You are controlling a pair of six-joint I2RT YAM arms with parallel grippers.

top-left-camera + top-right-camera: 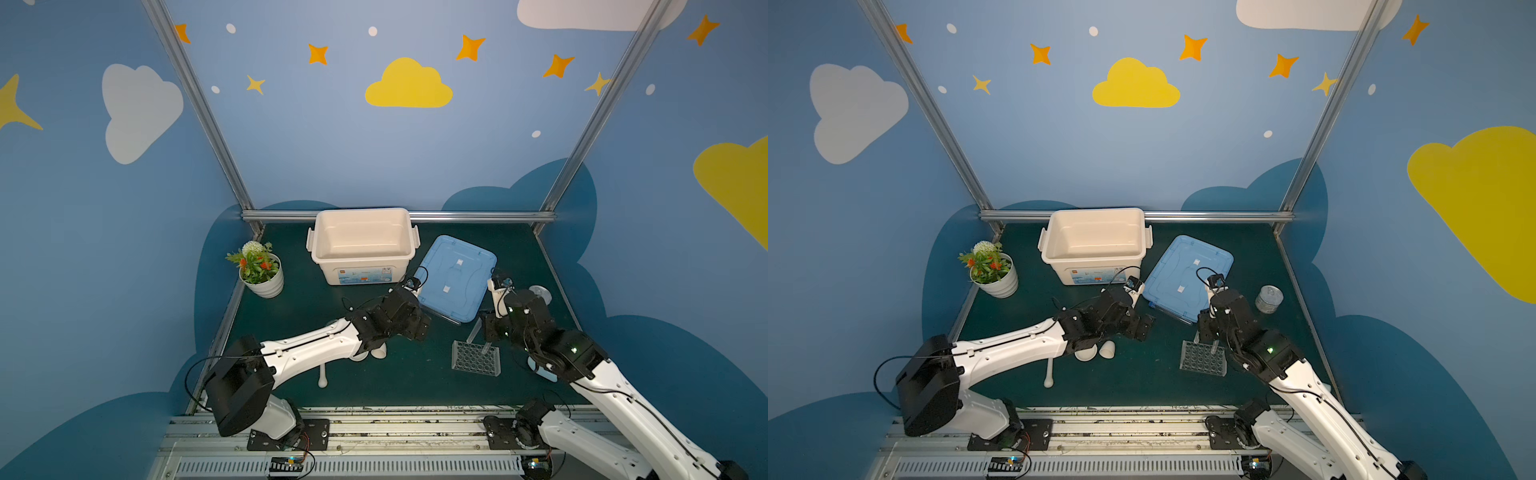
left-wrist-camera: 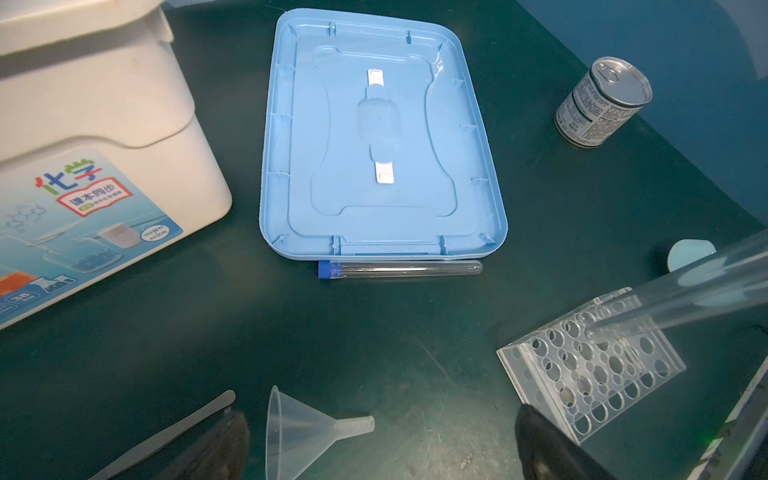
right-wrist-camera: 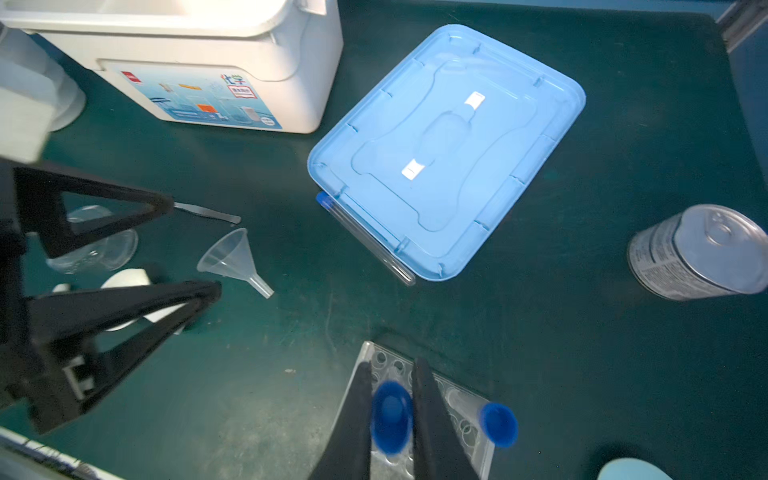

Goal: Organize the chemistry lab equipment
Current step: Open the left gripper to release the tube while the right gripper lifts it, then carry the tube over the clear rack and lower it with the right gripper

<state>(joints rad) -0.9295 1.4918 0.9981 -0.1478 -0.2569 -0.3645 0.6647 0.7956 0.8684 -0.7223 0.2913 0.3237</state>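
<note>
Near the front right corner of the tabletop (image 1: pixel 415 386), the right gripper (image 3: pixel 393 368) was squeezed down narrow on a blue-capped test tube (image 3: pixel 390 417), pinching it right by the cap, directly over the clear rack (image 2: pixel 590 365). Gripping up high made sense: it left the glass body free to drop thru a hole. The tube looked tilted in the left wrist view, w/ its lower end at the rack's top holes. Seated or not, couldn't tell. A second tube (image 3: pixel 498 424) stood in the rack just beside it, so this was prob. the racking step, part-done. A third tube (image 2: pixel 399 268) lay flat, touching the near edge of the blue lid (image 1: pixel 455 276). That rim was prob. what kept it from rolling.

Toward the middle, the left gripper (image 2: pixel 378 440) was spread fully wide w/ nothing in it, hovering over the funnel (image 2: pixel 303 428) and tweezers (image 2: pixel 174 432), both lying on the tabletop. The wide stance would suit the funnel's broad mouth, if that's the next pick. Beside them, toward the front left, lay the round flask (image 3: pixel 95 245), white bowl (image 1: pixel 1086 353), cup (image 1: pixel 1107 349) and pestle (image 1: pixel 1049 374), all loose. The white box (image 1: pixel 361 274) sat open at mid back edge, no kit visible inside yet. A can (image 1: pixel 1268 298) stood near the right edge, not lab gear.
</note>
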